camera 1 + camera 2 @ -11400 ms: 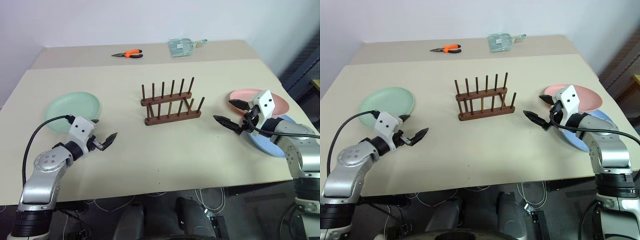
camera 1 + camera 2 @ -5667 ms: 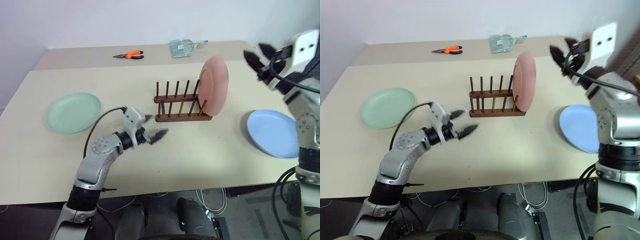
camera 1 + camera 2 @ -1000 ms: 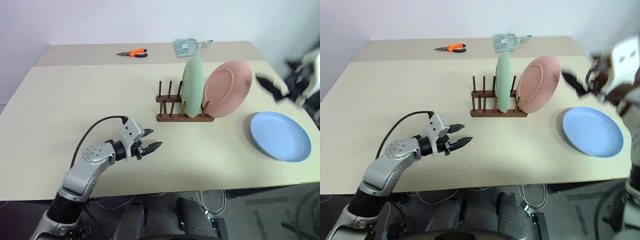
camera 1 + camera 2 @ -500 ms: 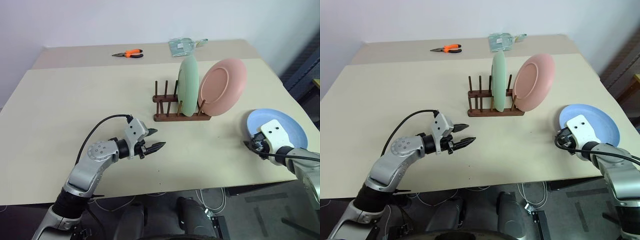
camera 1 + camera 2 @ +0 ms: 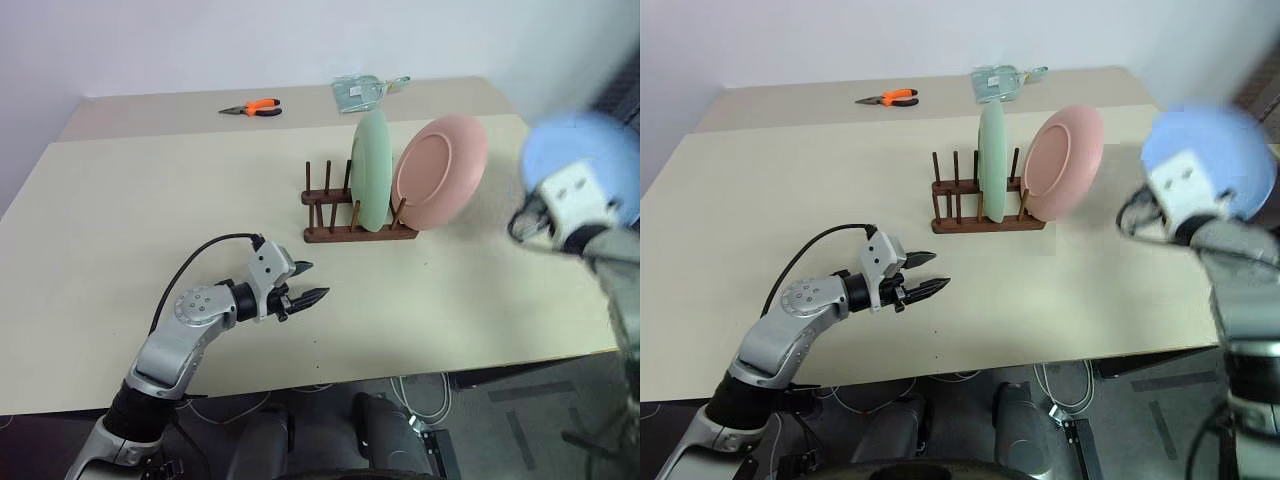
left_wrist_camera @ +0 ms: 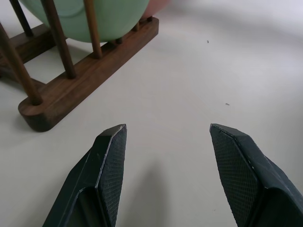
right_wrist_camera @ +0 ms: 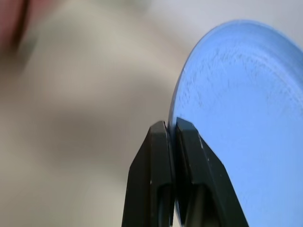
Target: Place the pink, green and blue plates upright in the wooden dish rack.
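The dark wooden dish rack (image 5: 360, 232) stands mid-table. In it the green plate (image 5: 372, 170) stands upright, and the pink plate (image 5: 441, 172) leans tilted at its right end. At the right, my right gripper (image 7: 171, 128) is shut on the rim of the blue plate (image 5: 582, 163), holding it lifted off the table and nearly on edge. My left gripper (image 5: 310, 283) is open and empty, low over the table in front and to the left of the rack; its fingertips (image 6: 116, 135) stand wide apart, facing the rack's base (image 6: 90, 75).
Orange-handled pliers (image 5: 252, 108) and a clear packet (image 5: 360, 92) lie on the far part of the table. A black cable (image 5: 195, 262) loops over my left wrist. The table's right edge runs close under the lifted plate.
My right gripper came down to the blue plate, shut on its rim and lifted it off the table. The left arm moved toward the rack.
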